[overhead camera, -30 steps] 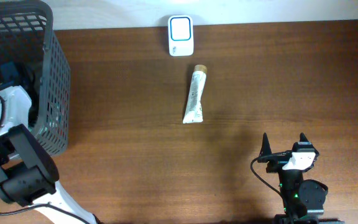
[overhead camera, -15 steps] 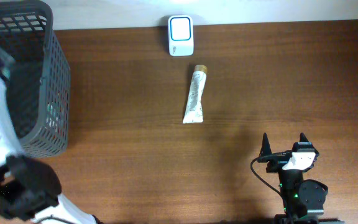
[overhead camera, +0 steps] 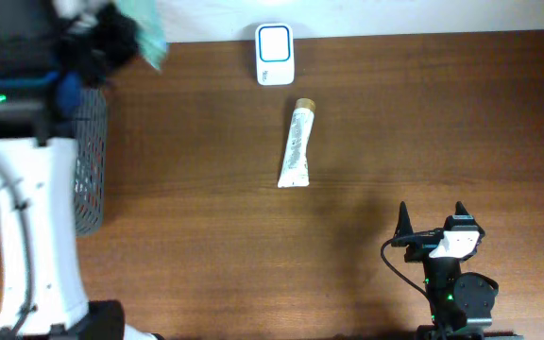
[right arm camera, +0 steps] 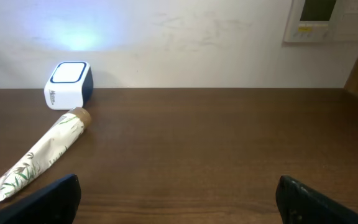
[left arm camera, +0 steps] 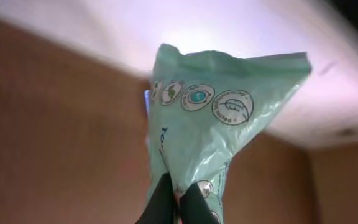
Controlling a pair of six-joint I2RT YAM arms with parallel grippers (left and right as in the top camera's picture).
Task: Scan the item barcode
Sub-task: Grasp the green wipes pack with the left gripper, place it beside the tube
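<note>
Well, the left end effector (left arm camera: 174, 200) is pinching a green pouch (left arm camera: 219, 118) by one edge, holding it at the upper left of the overhead frame, to the right of the basket (overhead camera: 90, 170), presumably to show its barcode to the scanner (overhead camera: 275, 54) at top centre. The right end effector (overhead camera: 432, 215) waits lower right, jaws spread. A tube (overhead camera: 297, 146) lies on the surface (overhead camera: 206, 236).
</note>
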